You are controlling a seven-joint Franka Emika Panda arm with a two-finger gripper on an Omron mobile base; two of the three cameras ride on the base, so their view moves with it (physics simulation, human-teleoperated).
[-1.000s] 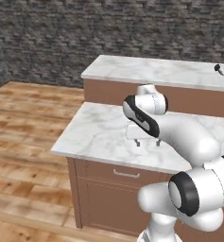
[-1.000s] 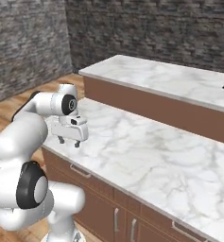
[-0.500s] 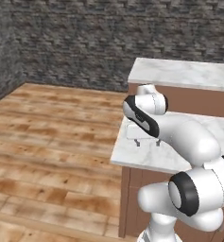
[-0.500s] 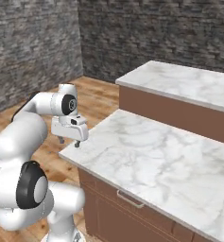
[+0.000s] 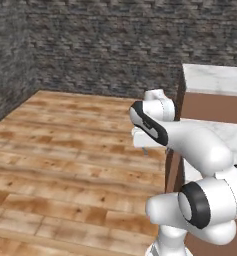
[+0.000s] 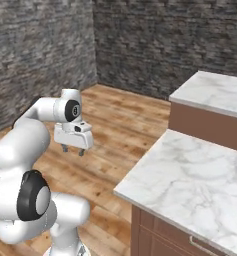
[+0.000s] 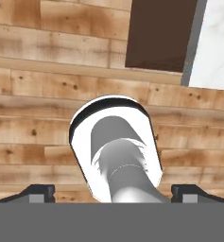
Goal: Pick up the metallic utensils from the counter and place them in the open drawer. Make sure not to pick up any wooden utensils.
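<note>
– Utensils and open drawer first: where do they lie?
– I cannot tell from these views. The right base view has a bare stretch of the marble counter (image 6: 190, 175) and a higher second counter (image 6: 215, 92) behind it at 1 o'clock.
– And the gripper?
– The gripper (image 6: 73, 150) hangs over the wooden floor (image 6: 115, 120), at 9 o'clock from the marble counter and well apart from its edge. Its fingers point down at the planks.
– What about the jaws?
– They stand wide, with only air and floor between them (the two dark tips sit far apart at the bottom of the hand view).
– Does anything touch the fingers?
– No. They are clear of the counter and of the floor.
– What else shows from the hand?
– Planks mostly. The dark brown cabinet side (image 7: 160, 33) lies at 1 o'clock, with a strip of white marble just beside it at 2 o'clock.
– And the cabinet front?
– In the right base view a pale handle (image 6: 202, 245) sits on the brown front at 5 o'clock, under the counter's edge. A stone wall (image 6: 155, 40) closes the room at 12 o'clock.
</note>
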